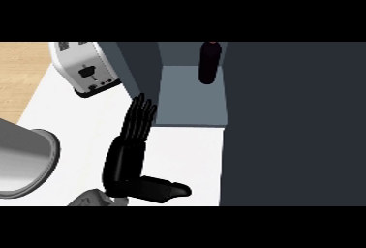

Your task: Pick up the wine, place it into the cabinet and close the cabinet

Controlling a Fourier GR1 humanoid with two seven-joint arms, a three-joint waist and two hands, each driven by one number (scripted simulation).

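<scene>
Left hand: showing at lower centre of the head view, fingers lying straight and together, pointing up the frame, thumb jutting out toward the right. It is holding nothing. The fingertips are reaching to the lower end of the cabinet's side wall, the grey panel standing at the left edge of the cabinet; whether they are touching it or just beside it cannot be told.

Right hand: not showing anywhere in the view.

Wine: a dark bottle already sitting inside the cabinet, at the back of its grey floor, lying up and to the right of the left hand, well apart from it. Its long axis is running up the frame, so it appears to be standing upright.

Judgement: placing looks done; closing is what is remaining. The door is standing open at the right of the cabinet, away from the fingertips, so the left hand is not positioned to swing it leftward across the opening.

Desk: white, carrying the cabinet.

Toaster: standing left of the cabinet, clear of the swing.
</scene>
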